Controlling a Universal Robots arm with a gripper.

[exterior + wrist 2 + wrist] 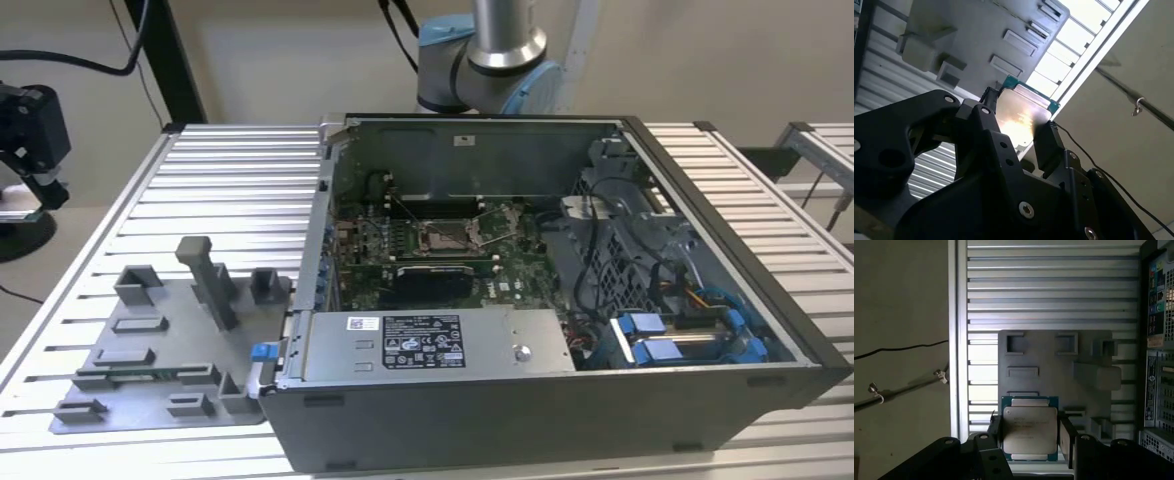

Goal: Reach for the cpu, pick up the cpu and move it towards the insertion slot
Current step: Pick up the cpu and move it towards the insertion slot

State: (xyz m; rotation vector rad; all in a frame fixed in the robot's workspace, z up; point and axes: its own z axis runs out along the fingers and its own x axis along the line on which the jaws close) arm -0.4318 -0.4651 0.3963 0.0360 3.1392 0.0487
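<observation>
The open computer case (pixel 534 420) lies on the slatted table (pixel 240 170) so the insertion slot (pixel 445 237) faces upward; the grey tray (pixel 147 400) sits beside it. In both wrist views the gripper (pixel 1031 436) (pixel 1016 122) hangs above that tray, its jaws closed on two opposite edges of the cpu (pixel 1030 422) (pixel 1021 117); this probably keeps the chip level and its faces untouched. The chip is well apart from the slot.

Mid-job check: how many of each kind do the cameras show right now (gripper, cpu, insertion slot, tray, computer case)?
gripper: 1
cpu, held in the gripper: 1
insertion slot: 1
grey tray: 1
computer case: 1
Total: 5
</observation>
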